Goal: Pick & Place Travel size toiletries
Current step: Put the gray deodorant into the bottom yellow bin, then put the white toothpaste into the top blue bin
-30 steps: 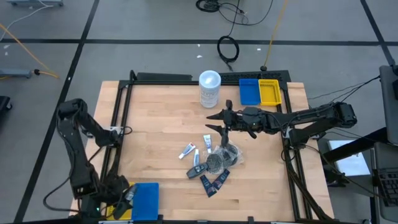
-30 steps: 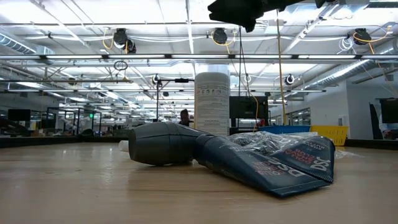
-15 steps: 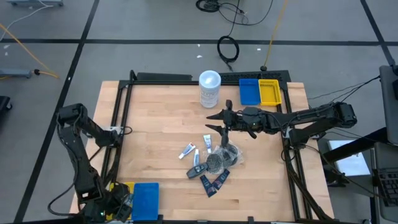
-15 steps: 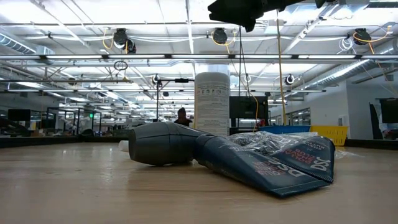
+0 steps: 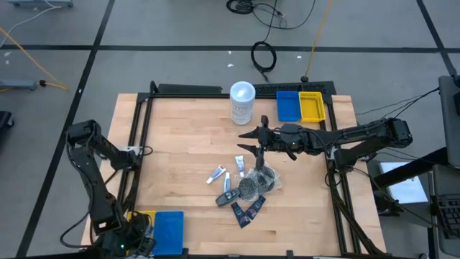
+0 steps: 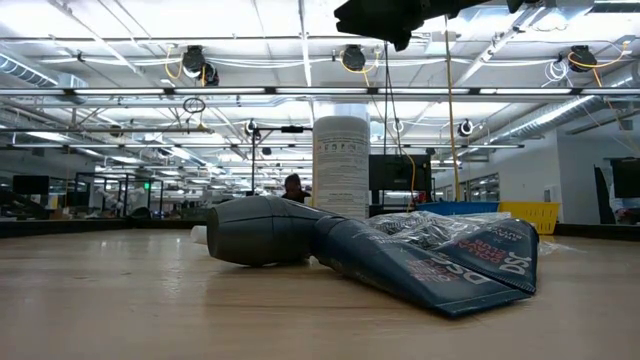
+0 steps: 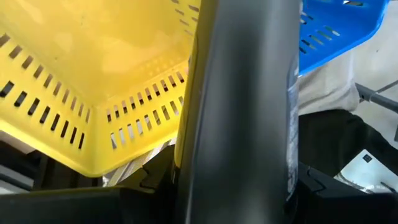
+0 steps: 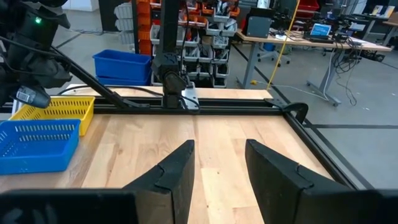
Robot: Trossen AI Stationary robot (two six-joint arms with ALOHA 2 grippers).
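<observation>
The travel size toiletries lie in a loose pile at mid-table: white tubes, a dark grey mini bottle, navy sachets and a clear-wrapped bundle. My right gripper hangs open and level above the pile, with nothing between its fingers. My left gripper is off the table's near left corner, over a yellow bin. It is shut on a dark grey bottle that fills the middle of the left wrist view. My left gripper has the dark grey bottle between its fingers. The bottle's body hides the fingers and the place of contact. It sticks out forward along the fingers, lifted clear, in front of the yellow bin's slotted wall.
A blue bin sits beside the yellow one at the near left corner. A second blue bin and yellow bin stand at the far edge, next to a tall white canister. A black frame rail runs along the table's left side.
My left gripper has swung a little toward the table's near left corner, sunk slightly and rolled about its own axis. It is still moving slowly, leaving more of the yellow bin uncovered. The pile has not moved.
</observation>
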